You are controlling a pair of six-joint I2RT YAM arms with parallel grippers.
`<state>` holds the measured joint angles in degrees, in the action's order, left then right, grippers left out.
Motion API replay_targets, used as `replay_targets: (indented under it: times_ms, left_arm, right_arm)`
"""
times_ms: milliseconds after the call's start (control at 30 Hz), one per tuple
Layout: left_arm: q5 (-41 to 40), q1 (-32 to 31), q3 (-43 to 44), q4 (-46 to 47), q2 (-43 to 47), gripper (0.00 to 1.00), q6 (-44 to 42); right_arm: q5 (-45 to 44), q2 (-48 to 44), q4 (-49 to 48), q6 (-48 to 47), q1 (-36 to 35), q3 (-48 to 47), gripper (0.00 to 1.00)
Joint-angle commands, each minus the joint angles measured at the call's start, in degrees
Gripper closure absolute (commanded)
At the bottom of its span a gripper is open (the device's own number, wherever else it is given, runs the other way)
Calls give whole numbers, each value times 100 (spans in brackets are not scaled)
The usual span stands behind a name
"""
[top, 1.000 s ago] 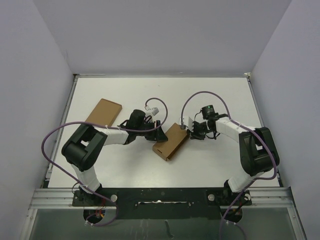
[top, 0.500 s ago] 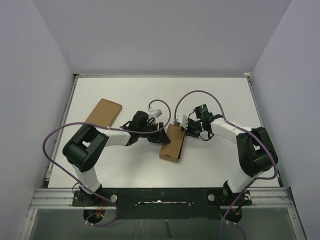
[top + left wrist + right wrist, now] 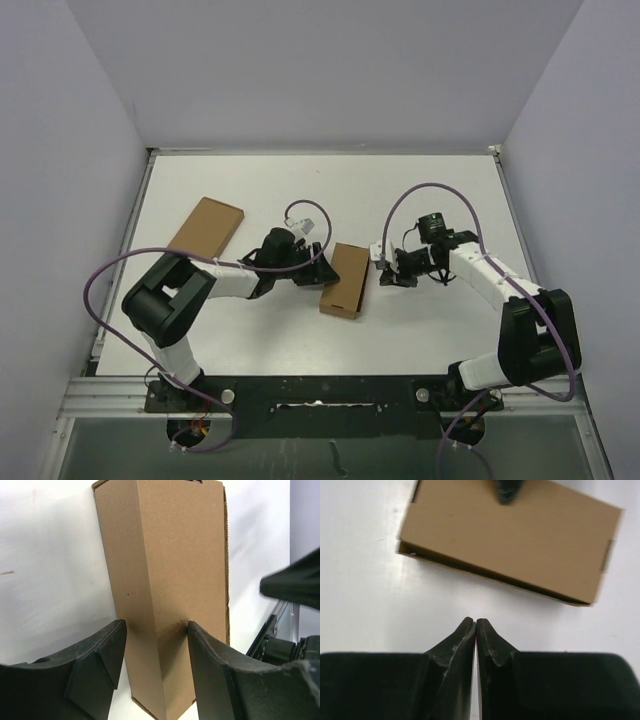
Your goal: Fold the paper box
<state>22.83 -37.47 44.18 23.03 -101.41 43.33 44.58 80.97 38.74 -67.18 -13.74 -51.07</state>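
gap: paper box [image 3: 340, 280] to right fingers [image 3: 455, 650] | obstacle far-left: cardboard rectangle [image 3: 207, 226]

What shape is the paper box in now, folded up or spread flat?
Folded up: the paper box is a narrow carton lying down, top and side faces both visible.

We see a white table [image 3: 430, 190] with two brown cardboard pieces lying directly on it. The box [image 3: 343, 280] lies on its side near the middle, its length running from far to near with a slight tilt. A wider, flatter card [image 3: 207, 224] lies well apart from it at the far left, set at an angle near the table's left edge.
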Motion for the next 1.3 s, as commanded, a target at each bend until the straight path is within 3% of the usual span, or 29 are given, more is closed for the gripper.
replay_targets:
  times_ms: [0, 467, 633, 833, 1033, 1133, 1267]
  left_arm:
    - [-616, -31, -211, 305, 605, 50, 343]
    - [-1468, -376, -690, 127, 1065, 53, 919]
    - [-1999, -815, -857, 206, 1105, 56, 1199]
    - [-2380, -1381, -841, 448, 886, 58, 1529]
    - [-2516, -1400, -860, 545, 987, 56, 1498]
    - [-2488, -1196, -904, 492, 1342, 52, 1226]
    - [-2280, -866, -925, 514, 1755, 47, 789]
  right_arm:
    - [463, 129, 620, -329, -335, 281, 93]
    - [-528, 688, -275, 1706, -1742, 317, 100]
    - [-1125, 1008, -560, 3050, -2036, -155, 100]
    - [-1704, 1134, -766, 3612, -2327, -509, 100]
    - [-1216, 972, -176, 2878, -2084, -613, 97]
    - [-714, 715, 653, 2169, -1510, -759, 95]
    - [-308, 260, 674, 1997, -481, -692, 92]
